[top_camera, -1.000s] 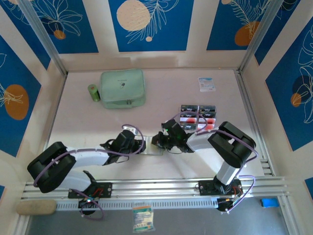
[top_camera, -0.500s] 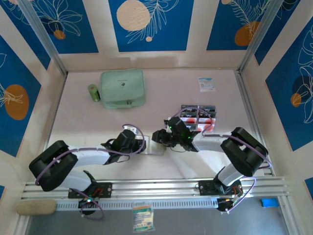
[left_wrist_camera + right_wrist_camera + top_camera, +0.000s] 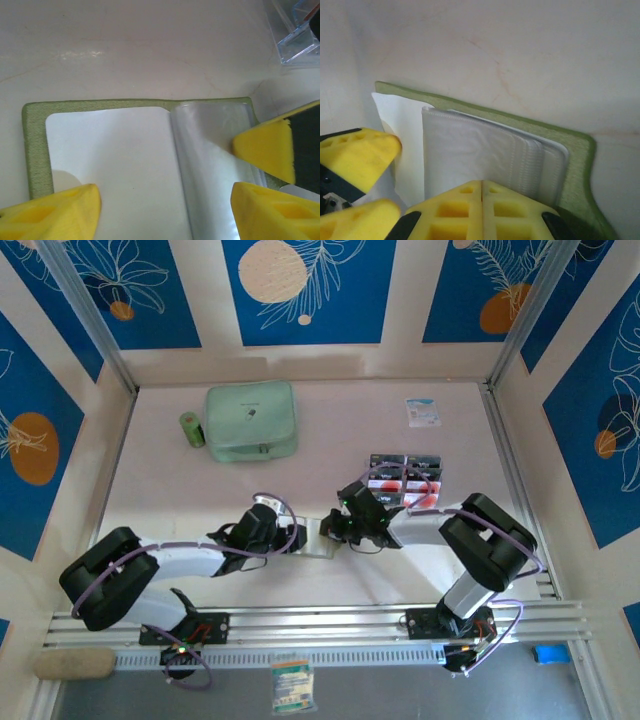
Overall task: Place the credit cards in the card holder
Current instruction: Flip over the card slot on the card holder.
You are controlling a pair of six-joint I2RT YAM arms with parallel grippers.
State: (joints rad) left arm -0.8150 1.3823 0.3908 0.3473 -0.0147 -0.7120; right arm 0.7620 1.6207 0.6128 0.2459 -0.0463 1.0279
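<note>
The olive-green card holder (image 3: 314, 544) lies open on the table between my two grippers. Its pale inside (image 3: 110, 150) and clear sleeves (image 3: 210, 150) face up. My left gripper (image 3: 165, 202) is open, one yellow finger over each side of the holder. My right gripper (image 3: 481, 183) is shut, its tips pressed together at the edge of the stacked sleeves (image 3: 480, 142); nothing shows between them. One right finger (image 3: 265, 150) rests on the sleeve page. The credit cards (image 3: 405, 480), black and pale with red, lie in a block behind the right gripper (image 3: 333, 530).
A mint-green zip case (image 3: 251, 421) and a small green cylinder (image 3: 191, 429) stand at the back left. A white-and-blue packet (image 3: 423, 412) lies at the back right. A clear plastic piece (image 3: 300, 35) sits just beyond the holder.
The right arm's elbow swung outward and came back, while its gripper stayed at the holder's right page. The left arm has barely moved.
</note>
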